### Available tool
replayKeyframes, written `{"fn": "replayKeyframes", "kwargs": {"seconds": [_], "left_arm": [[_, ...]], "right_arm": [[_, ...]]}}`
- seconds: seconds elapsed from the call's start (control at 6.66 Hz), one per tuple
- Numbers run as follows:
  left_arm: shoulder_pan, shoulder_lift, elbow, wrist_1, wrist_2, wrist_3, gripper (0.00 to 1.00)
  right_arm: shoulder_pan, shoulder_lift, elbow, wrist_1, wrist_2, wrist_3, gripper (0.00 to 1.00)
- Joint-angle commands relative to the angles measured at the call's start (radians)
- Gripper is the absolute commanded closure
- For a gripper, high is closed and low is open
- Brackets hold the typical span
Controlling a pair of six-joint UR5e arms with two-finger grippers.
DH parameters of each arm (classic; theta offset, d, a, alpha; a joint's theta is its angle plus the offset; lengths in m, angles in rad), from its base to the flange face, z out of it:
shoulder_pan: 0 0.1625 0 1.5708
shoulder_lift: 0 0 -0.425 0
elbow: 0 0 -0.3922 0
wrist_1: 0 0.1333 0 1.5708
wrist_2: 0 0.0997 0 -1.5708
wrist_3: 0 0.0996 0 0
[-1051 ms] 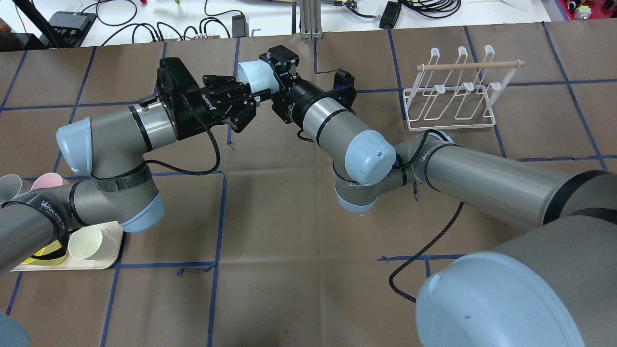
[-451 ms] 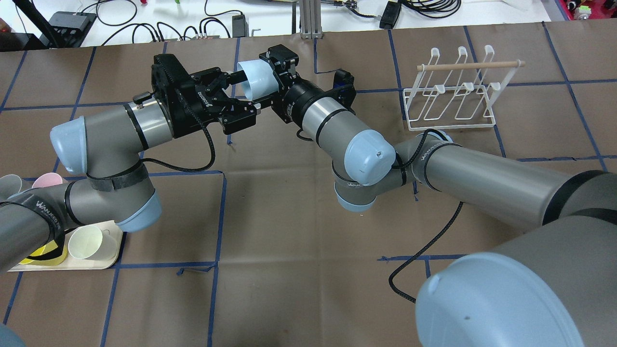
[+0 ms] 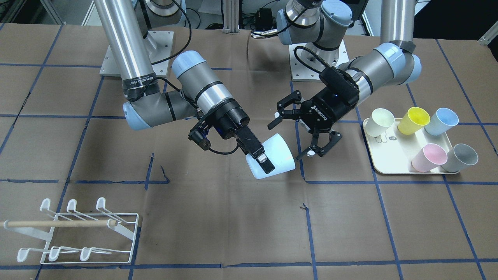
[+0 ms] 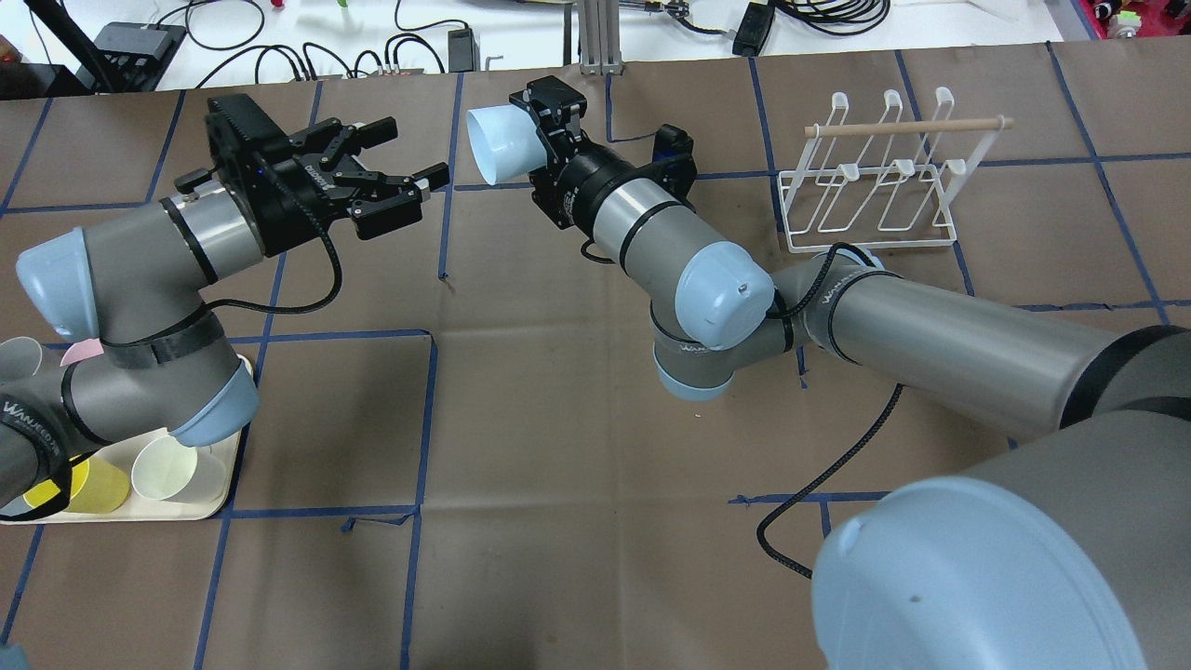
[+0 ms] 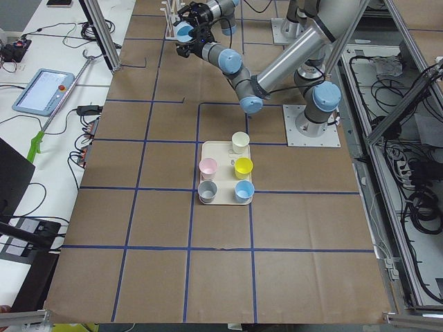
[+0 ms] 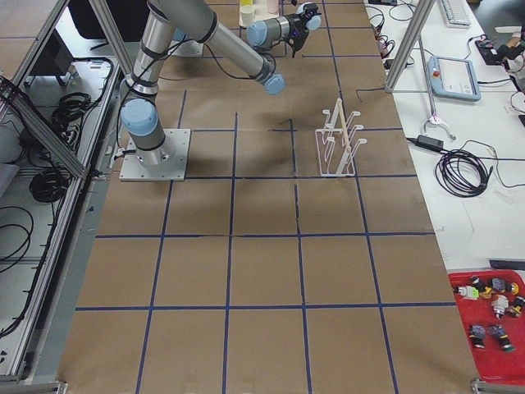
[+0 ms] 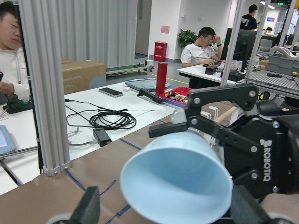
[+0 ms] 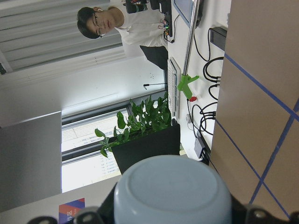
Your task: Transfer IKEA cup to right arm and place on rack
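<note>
The pale blue IKEA cup (image 4: pixel 498 144) is held on its side above the table by my right gripper (image 4: pixel 532 138), which is shut on its base end. The cup's mouth faces my left gripper (image 4: pixel 409 149), which is open, empty and just clear of the cup. In the front view the cup (image 3: pixel 278 155) sits in the right gripper (image 3: pixel 268 158), with the open left gripper (image 3: pixel 288 140) just beside its rim. The left wrist view shows the cup's mouth (image 7: pixel 177 177); the right wrist view shows its base (image 8: pixel 173 191). The white wire rack (image 4: pixel 875 177) stands far right, empty.
A cream tray (image 3: pixel 389 159) with several coloured cups lies by the left arm's base, and it also shows in the overhead view (image 4: pixel 186 502). The rack (image 3: pixel 78 233) has a wooden dowel across it. Cables and gear lie beyond the table's far edge.
My left gripper has opened, let go of the cup and drawn back to the left. My right gripper keeps the cup and has shifted slightly.
</note>
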Motion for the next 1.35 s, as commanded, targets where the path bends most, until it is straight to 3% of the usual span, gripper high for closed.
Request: {"fn": "replayKeyframes", "kwargs": {"seconds": [0.0,0.3,0.6,0.9,1.05,1.2], "left_arm": [[0.045,0.022,0.009,-0.089,0.042,-0.013,0.01],[0.039,0.141,0.044,-0.362,0.369,-0.080,0.02],[0.016,0.166,0.197,-0.662,0.500,-0.157,0.01],[-0.106,0.163,0.351,-0.958,0.811,-0.229,0.01],[-0.152,0.166,0.438,-1.156,0.910,-0.270,0.01],[-0.176,0.166,0.509,-1.343,0.947,-0.354,0.01]], "right_arm": [[-0.072,-0.022,0.006,0.007,-0.001,-0.206,0.56],[-0.135,-0.084,0.014,0.094,-0.052,-0.752,0.59],[-0.190,-0.089,0.016,0.100,-0.091,-1.094,0.68],[-0.312,-0.089,0.040,0.094,-0.099,-1.614,0.71],[-0.372,-0.090,0.052,0.097,-0.106,-1.716,0.77],[-0.400,-0.086,0.049,0.088,-0.103,-1.723,0.82]]}}
